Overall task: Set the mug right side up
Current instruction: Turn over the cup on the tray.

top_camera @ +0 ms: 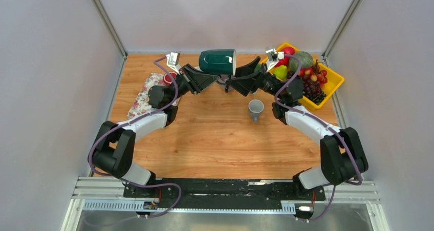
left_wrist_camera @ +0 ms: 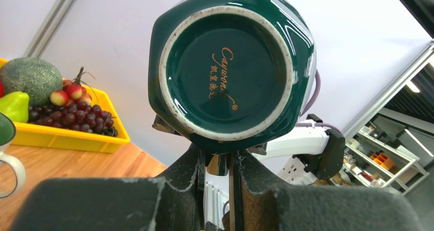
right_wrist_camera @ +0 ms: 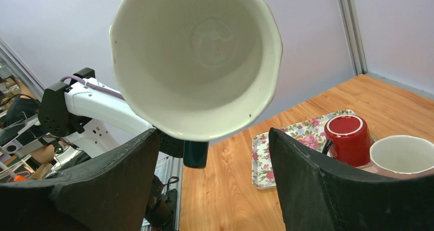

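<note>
The left gripper [left_wrist_camera: 217,164] is clamped on the handle of the green mug [top_camera: 217,62], held sideways in mid-air. Its axis runs left-right, mouth toward the right gripper [top_camera: 239,79], whose jaws stand apart beside the rim.

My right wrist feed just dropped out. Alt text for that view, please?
The mug faces the camera mouth-on, white inside showing, above the right gripper, jaws apart. Behind, a floral tray holds a red mug, a white cup beside it.
</note>
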Tool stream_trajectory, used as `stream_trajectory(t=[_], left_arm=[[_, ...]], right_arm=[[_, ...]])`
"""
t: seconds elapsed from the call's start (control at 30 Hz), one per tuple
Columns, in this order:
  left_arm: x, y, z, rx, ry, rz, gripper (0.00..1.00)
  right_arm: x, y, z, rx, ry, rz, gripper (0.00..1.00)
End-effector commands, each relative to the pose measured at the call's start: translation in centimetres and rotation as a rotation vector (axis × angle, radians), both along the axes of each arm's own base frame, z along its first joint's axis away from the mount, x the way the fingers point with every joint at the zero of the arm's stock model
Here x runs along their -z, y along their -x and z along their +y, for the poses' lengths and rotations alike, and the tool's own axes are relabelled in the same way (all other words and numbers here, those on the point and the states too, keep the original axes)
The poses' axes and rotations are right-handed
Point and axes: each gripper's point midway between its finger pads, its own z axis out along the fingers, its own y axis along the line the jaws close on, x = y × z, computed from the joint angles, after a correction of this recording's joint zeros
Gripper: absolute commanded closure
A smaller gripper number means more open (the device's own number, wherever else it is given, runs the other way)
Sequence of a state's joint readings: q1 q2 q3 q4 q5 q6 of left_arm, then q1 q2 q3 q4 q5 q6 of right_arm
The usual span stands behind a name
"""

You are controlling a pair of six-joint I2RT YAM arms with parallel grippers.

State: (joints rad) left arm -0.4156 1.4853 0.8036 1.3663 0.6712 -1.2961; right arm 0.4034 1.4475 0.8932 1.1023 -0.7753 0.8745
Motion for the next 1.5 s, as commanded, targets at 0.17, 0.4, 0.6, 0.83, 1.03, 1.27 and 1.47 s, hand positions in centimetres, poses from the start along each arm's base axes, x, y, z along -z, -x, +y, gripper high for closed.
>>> stream_trajectory(t=[0.17, 0.4, 0.6, 0.83, 1.03, 1.27, 1.47], left_arm=[[-2.9, 1.7, 0.0, -0.009, 0.099, -0.152, 1.00], [-2.8, 2.3, -0.5, -0.002, 0.096, -0.191, 1.00], [-2.7, 2.6, -0.6, -0.006, 0.085, -0.228, 1.00], [-2.1, 2.9, -1.1, -0.010, 0.060, -0.263, 1.00], [-1.6, 3.0, -1.5, -0.008, 0.044, -0.272, 1.00], [-1.1, 3.5, -2.1, 0.009, 0.026, -0.279, 1.00], [-0.8, 3.8, -2.6, 0.024, 0.017, -0.284, 1.00]], right_arm=[[-2.6, 0.9, 0.0, -0.009, -0.075, -0.090, 0.25], [-2.3, 0.4, 0.1, -0.005, -0.083, -0.060, 0.33], [-2.2, 0.0, 0.1, 0.004, -0.086, -0.037, 0.39], [-1.7, -0.9, 0.2, 0.033, -0.072, 0.007, 0.47], [-2.4, -0.7, 0.2, 0.022, -0.088, 0.006, 0.52], [-2.3, -0.8, 0.1, 0.027, -0.087, 0.021, 0.67], [-2.3, -0.9, 0.0, 0.032, -0.101, 0.038, 0.67]])
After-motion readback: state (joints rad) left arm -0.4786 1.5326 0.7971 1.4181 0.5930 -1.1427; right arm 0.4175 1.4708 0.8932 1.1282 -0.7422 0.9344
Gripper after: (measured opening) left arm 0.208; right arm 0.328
